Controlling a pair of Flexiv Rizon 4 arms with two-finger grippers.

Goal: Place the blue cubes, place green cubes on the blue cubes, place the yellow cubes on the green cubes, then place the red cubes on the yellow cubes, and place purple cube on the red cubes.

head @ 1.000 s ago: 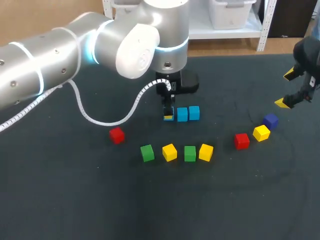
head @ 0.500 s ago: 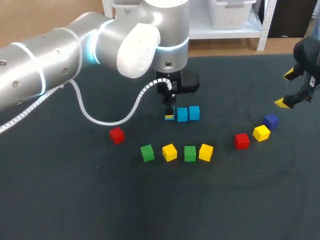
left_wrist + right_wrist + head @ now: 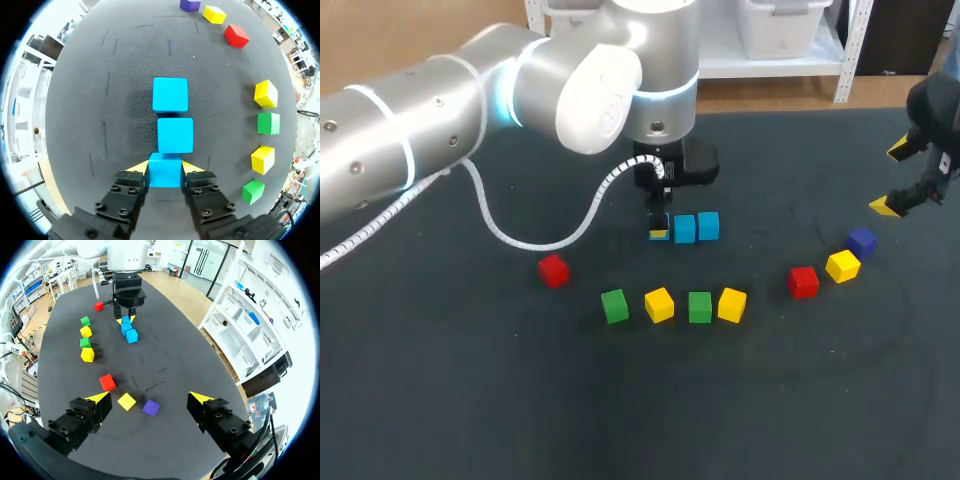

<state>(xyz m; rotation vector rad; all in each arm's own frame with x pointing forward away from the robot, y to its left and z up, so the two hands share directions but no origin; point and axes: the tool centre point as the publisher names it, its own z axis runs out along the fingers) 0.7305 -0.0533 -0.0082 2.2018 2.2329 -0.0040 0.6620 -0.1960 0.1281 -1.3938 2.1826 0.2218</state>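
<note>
Item: blue cube [image 3: 165,171]. Step 1, blue row. L gripper [image 3: 658,225] clenched on it, at table level, 9 o'clock end of row, just beside second blue cube [image 3: 175,135]. R gripper [image 3: 891,178] spread, empty. Next, prob.: release, lift clear, fetch green cube [image 3: 699,306] at 6 o'clock.

A row of three cubes [image 3: 684,228] behind a row of four cubes [image 3: 659,304]
</note>
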